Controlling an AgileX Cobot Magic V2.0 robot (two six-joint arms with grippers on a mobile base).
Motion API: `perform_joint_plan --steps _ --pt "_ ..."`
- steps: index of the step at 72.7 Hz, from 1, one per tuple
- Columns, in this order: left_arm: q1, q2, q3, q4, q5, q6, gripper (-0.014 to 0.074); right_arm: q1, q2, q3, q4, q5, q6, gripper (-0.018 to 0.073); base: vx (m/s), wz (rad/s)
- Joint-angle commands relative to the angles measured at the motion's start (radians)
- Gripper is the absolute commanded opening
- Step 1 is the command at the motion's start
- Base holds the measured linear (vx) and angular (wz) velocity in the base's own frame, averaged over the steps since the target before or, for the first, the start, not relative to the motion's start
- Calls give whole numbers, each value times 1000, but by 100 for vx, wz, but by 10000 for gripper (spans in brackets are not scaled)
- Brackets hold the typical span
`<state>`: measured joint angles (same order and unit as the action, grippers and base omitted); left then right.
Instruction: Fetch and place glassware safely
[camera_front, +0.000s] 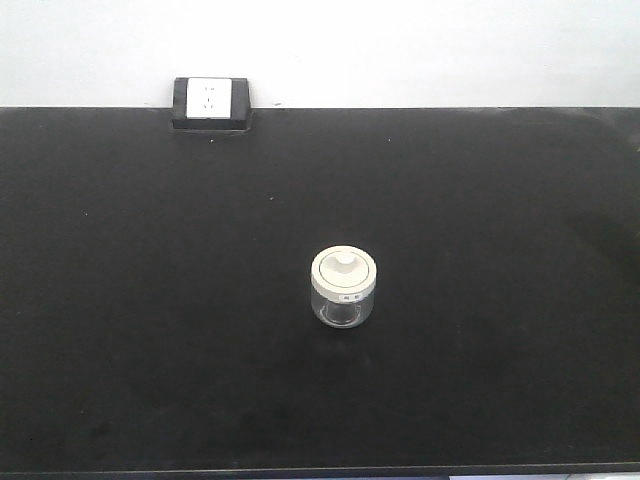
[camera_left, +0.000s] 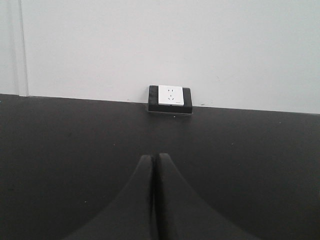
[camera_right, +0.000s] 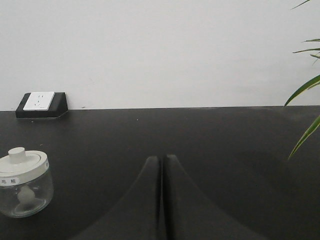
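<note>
Clearly, from the exterior front-facing view, the glass jar (camera_front: 344, 288) stood upright on the black desk (camera_front: 150, 300), roughly in the middle of the surface and a little nearer the front edge than the back one. Its cream-white lid (camera_front: 344, 271) sat on top, with a round knob at its centre and a small label on the rim facing the camera. A wall socket (camera_front: 211, 103) in a dark housing rested at the back edge of the desk, left of centre, against the pale wall (camera_front: 450, 50). Neither arm appeared in this view.

From the left wrist-mounted view, the left gripper (camera_left: 155, 159) had its two dark fingers pressed together, tips touching, with nothing between them. It hung above bare desk surface, pointing toward the socket at the back edge. The jar did not appear here.

From the right wrist-mounted view, the right gripper (camera_right: 162, 160) likewise had its fingers pressed together and held nothing. The jar sat at the left of the picture, well apart from the fingertips, its lid on and its label visible on the rim. A pale rounded shape showed through the glass; what it was could not be told. The socket lay at the back edge, far left. Green plant leaves (camera_right: 305, 90) reached in from the right side.
</note>
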<state>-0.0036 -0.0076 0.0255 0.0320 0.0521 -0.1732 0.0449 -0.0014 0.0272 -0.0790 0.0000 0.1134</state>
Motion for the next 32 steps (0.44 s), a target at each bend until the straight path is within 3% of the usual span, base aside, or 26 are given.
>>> perform_joint_plan --steps 1,32 --pt "4 -17 31 -8 -76 -4 -7 2 18 19 -8 -81 0 -8 0 0" --pt "4 -17 31 -8 -76 -4 -7 2 18 19 -8 -81 0 -8 0 0"
